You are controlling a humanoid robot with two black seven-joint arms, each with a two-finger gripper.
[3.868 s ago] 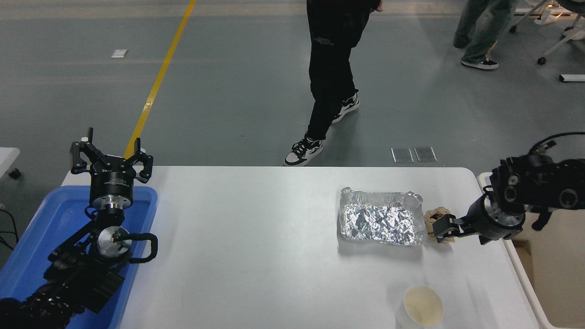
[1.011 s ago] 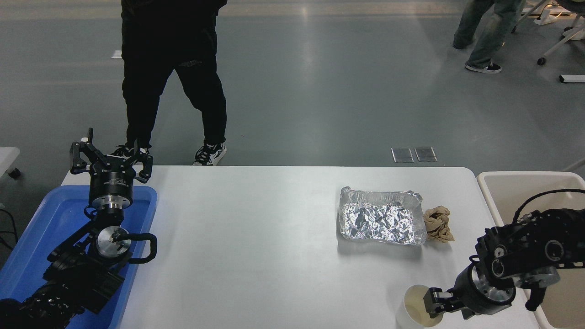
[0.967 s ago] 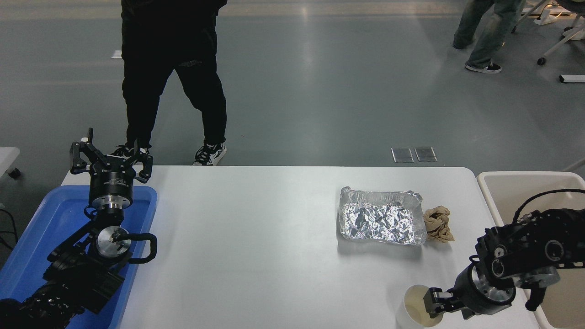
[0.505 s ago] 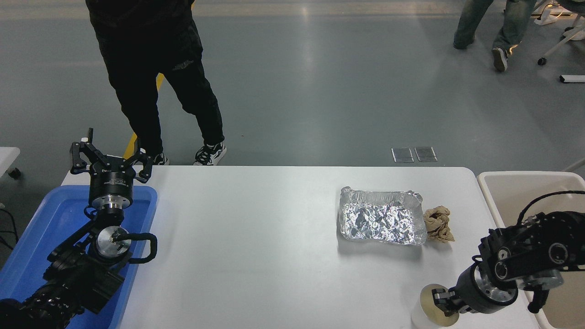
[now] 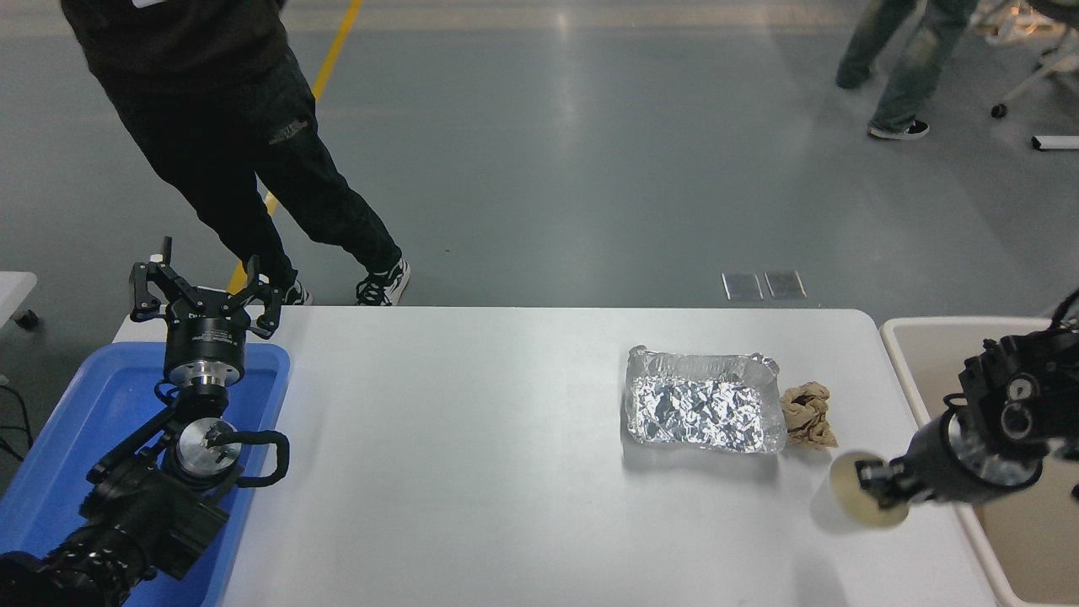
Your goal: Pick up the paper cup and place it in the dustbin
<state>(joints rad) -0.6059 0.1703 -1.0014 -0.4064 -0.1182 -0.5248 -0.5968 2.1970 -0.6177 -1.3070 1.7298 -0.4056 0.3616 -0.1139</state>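
Note:
The paper cup (image 5: 851, 502), white with a cream inside, hangs tilted above the table's right side with its mouth turned toward the camera. My right gripper (image 5: 878, 491) is shut on its rim, reaching in from the right edge. Just to the right stands the dustbin (image 5: 915, 333), a cream-beige bin beside the table; the right arm covers part of it. My left gripper (image 5: 205, 291) is parked at the lower left above the blue tray, its fingers spread open and empty.
A crumpled foil tray (image 5: 702, 407) lies on the white table (image 5: 472, 455), with a brown paper wad (image 5: 807, 415) against its right side. A blue plastic tray (image 5: 76, 430) sits at the left. A person (image 5: 228, 143) walks at the far left; another's legs (image 5: 906, 59) show top right.
My right gripper closed on the paper cup near the front edge, lifted it off the table and carried it up and right toward the dustbin. The person in black walked leftward.

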